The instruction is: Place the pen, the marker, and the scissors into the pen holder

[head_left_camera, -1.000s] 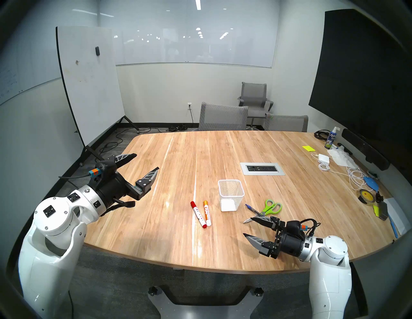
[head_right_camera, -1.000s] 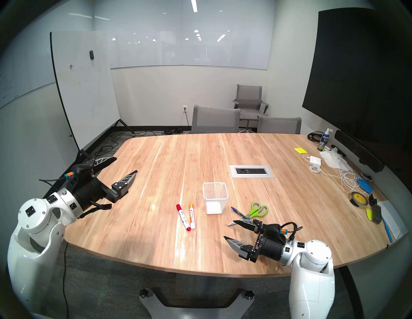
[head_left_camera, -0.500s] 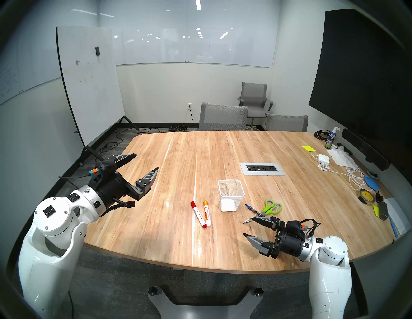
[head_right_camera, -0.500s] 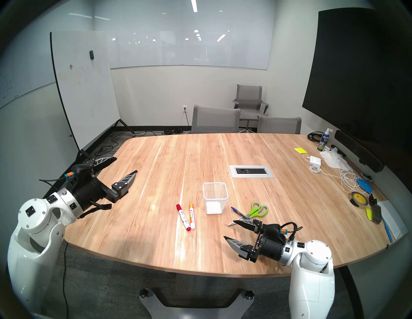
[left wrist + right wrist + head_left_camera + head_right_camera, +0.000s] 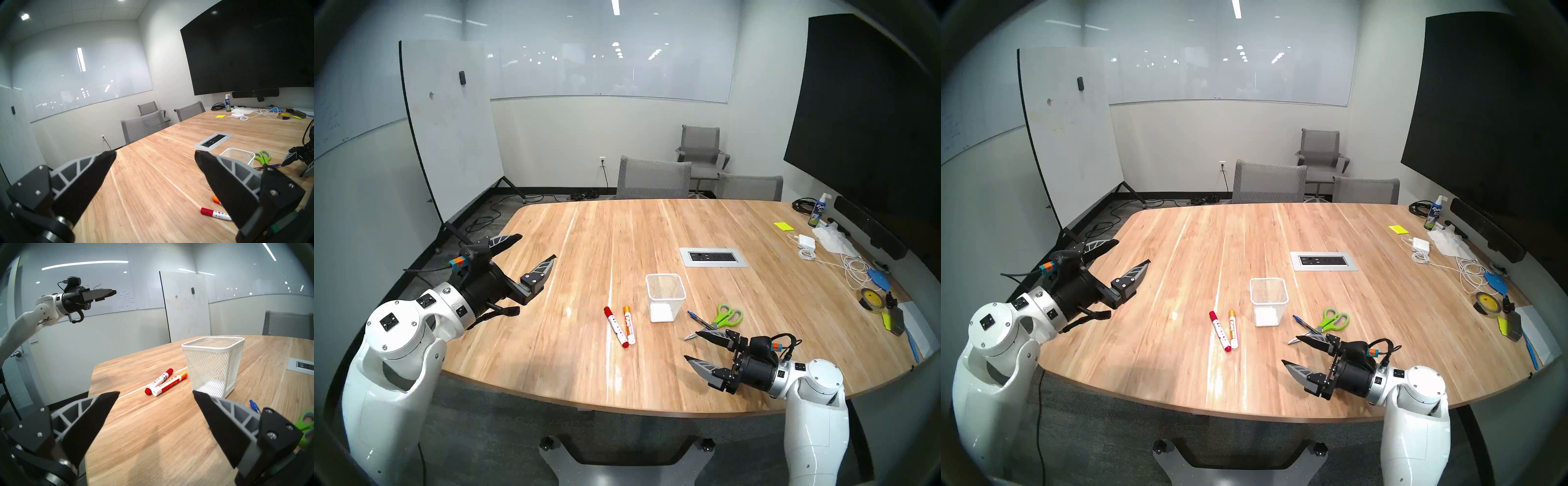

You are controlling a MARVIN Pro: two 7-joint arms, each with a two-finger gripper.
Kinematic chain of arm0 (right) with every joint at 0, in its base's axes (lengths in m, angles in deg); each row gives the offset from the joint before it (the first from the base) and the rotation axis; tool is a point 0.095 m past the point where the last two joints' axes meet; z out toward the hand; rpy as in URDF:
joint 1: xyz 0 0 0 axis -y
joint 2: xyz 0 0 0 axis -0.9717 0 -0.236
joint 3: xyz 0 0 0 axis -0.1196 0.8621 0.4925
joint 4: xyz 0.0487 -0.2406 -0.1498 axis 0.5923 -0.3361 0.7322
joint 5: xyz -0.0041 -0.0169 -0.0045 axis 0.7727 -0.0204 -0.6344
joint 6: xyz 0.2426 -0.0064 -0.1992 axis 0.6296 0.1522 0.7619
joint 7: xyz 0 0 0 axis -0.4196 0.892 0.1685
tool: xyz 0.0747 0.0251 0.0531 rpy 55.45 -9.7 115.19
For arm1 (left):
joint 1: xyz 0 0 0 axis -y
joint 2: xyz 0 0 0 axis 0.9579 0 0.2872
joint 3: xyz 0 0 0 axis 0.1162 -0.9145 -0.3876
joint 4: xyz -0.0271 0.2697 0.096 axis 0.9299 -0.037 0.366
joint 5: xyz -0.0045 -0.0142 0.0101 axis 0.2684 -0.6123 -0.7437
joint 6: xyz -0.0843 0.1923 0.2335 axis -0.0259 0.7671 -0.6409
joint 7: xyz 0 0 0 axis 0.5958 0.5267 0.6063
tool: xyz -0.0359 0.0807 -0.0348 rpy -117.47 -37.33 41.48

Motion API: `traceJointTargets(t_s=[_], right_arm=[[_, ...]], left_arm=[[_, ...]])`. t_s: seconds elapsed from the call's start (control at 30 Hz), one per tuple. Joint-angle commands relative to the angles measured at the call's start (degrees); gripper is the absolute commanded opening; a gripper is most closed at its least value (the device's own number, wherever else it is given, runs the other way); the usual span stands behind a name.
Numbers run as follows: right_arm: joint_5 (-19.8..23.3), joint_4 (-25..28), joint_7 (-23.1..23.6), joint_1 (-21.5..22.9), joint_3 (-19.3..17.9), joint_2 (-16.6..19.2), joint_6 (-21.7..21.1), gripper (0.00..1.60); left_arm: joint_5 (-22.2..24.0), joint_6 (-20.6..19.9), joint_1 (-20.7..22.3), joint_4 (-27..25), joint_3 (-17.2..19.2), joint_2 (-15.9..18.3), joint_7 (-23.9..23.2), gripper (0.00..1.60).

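Counter (image 5: 653, 373) surface carries every task item; nothing has gone into the pen holder (image 5: 666, 298), which stands upright and empty near the middle. Left claw (image 5: 538, 247) hangs above the counter's left edge, jaws spread wide, gripping nothing. Right claw (image 5: 690, 346) sits low over the near right part of the counter, jaws likewise spread wide and empty, its upper finger just beside the scissors' blade tips. Scissors (image 5: 723, 317) lie flat to the right of the holder, green loop handles pointing away from the robot. Two thick markers lie side by side to the holder's left: a red-capped marker (image 5: 616, 326) and an orange-capped marker (image 5: 628, 324), touching or nearly so at their near ends. Pen (image 5: 699, 319) lies between the holder and the scissors, apparently crossing the blades. Judged step: start position, first pick not yet begun. Next move likely calls for the right claw to turn downward, centre over the pen or scissors, and close.
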Motion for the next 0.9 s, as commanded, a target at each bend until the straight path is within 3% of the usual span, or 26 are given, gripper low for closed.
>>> traceJointTargets(t_s=[0.0,0.87], right_arm=[[0.45,0.65,-0.05,0.28,0.11,0.05,-0.01,1.60],[0.40,0.65,-0.05,0.30,0.07,0.00,-0.01,1.60]], left_arm=[[-0.02,-0.02,0.08,-0.81,0.12,0.11,-0.04,1.60],[0.20,-0.10,0.30,-0.64,0.08,0.37,-0.56,1.60]])
